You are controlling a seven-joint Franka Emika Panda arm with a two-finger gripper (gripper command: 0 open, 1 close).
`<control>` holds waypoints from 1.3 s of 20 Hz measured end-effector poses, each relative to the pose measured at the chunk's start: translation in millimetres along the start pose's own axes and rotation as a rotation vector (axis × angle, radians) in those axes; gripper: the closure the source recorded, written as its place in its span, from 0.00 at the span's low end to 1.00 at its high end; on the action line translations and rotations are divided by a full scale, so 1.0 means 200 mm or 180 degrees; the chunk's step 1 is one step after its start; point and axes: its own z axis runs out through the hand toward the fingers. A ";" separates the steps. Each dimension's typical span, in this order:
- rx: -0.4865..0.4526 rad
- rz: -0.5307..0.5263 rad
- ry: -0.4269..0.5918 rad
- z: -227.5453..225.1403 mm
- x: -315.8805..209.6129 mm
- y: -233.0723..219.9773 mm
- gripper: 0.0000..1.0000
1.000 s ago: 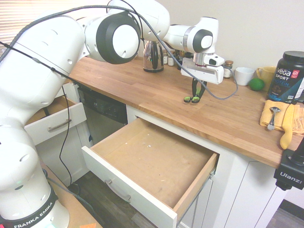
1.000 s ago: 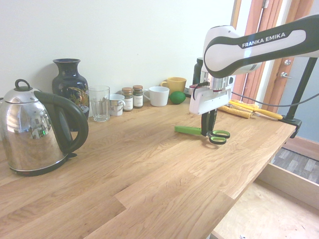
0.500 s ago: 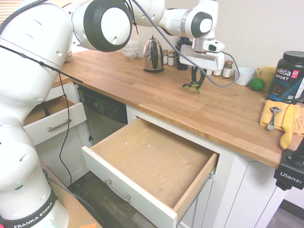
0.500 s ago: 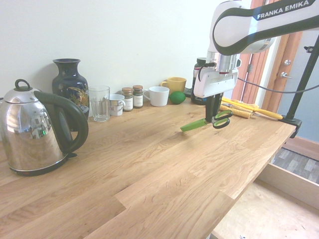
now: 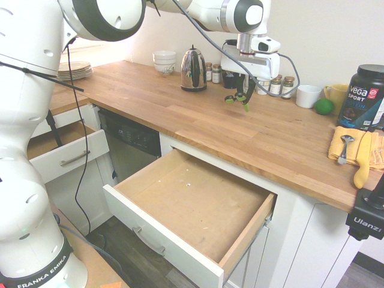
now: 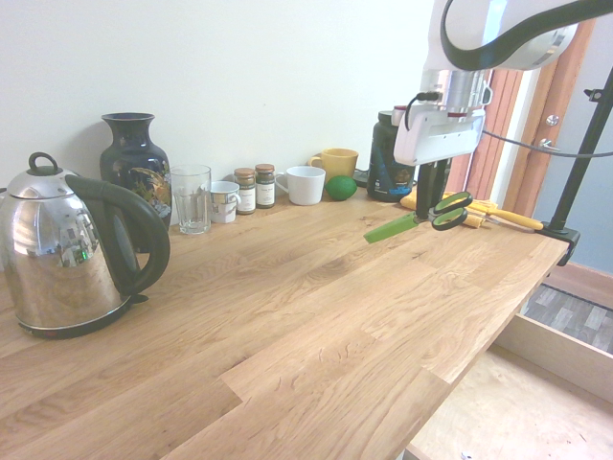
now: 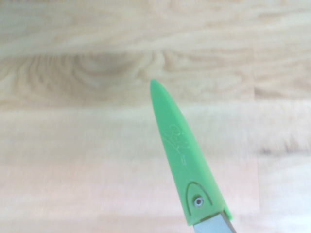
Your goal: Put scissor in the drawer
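Green scissors [image 6: 421,221] in claw [image 6: 432,218], above open countertop [image 6: 287,316]

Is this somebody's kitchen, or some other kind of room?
It looks like a kitchen, whether a home's or a staged one I cannot tell: a shiny metal kettle with a black handle, white ceramic mugs along the wall, and a stack of pale plates on the wooden worktop.

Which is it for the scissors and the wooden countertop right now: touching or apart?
Apart. The second exterior view shows it: the scissors hang in the gripper, above the countertop.
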 end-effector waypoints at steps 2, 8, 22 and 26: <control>-0.0035 0.0027 0.0000 -0.05 -0.07 0.06 1.00; -0.0067 0.0049 -0.0041 -0.17 -0.29 0.29 1.00; -0.0122 -0.0006 -0.0203 0.23 -0.91 0.83 1.00; -0.0109 0.0040 -0.0223 0.30 -0.97 0.92 1.00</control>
